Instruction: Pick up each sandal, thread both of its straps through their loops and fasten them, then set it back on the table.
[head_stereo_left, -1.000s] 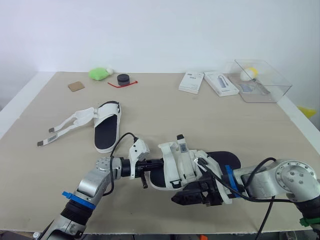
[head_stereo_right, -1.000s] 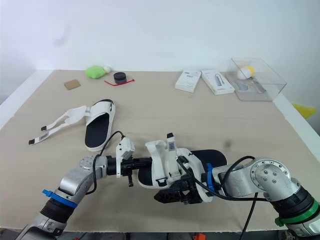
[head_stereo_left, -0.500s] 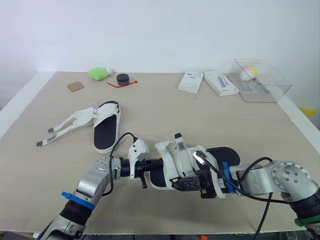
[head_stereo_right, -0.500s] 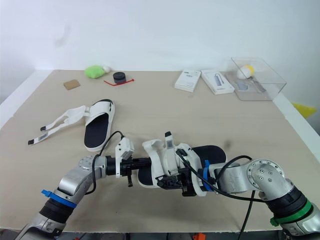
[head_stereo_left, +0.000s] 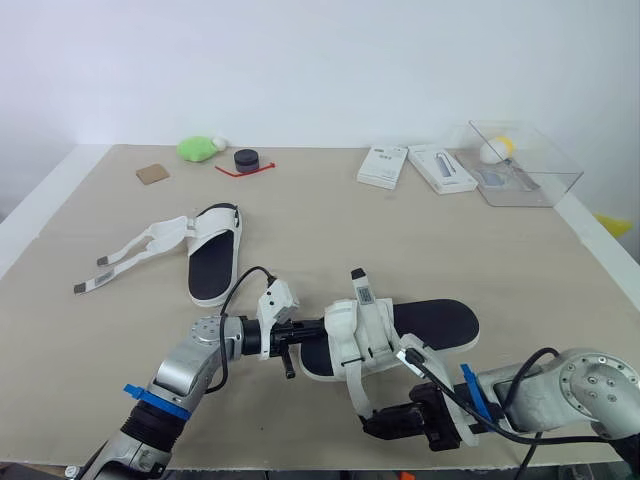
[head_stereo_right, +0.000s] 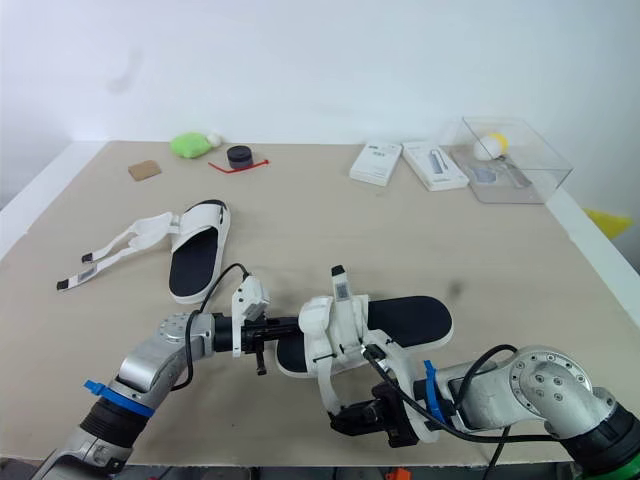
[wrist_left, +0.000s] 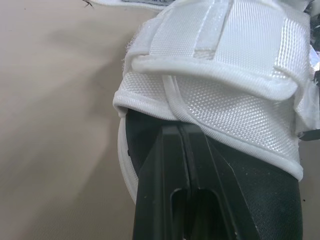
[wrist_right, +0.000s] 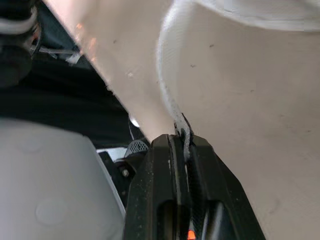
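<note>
The near sandal (head_stereo_left: 430, 323), white with a black footbed, lies on the table close to the front edge. My left gripper (head_stereo_left: 298, 337) is shut at its toe, the fingertips (wrist_left: 181, 131) pressed together on the footbed just under the front strap (wrist_left: 220, 60). One white strap (head_stereo_left: 357, 388) runs from the sandal's upper down to my right gripper (head_stereo_left: 378, 425), which is shut on the strap's end (wrist_right: 182, 131) near the table's front edge. The second sandal (head_stereo_left: 214, 256) lies at the left with both straps (head_stereo_left: 128, 252) loose and spread out.
Along the back stand a green object (head_stereo_left: 197, 148), a black round item (head_stereo_left: 246, 158), a tan square (head_stereo_left: 152, 172), two white boxes (head_stereo_left: 383, 163) (head_stereo_left: 442, 167) and a clear container (head_stereo_left: 521, 160). The table's front edge is just below my right gripper.
My right gripper closed at the sandal's upper, then drew back toward the front edge with the strap end, pulling the strap out long. The left gripper stayed at the toe.
</note>
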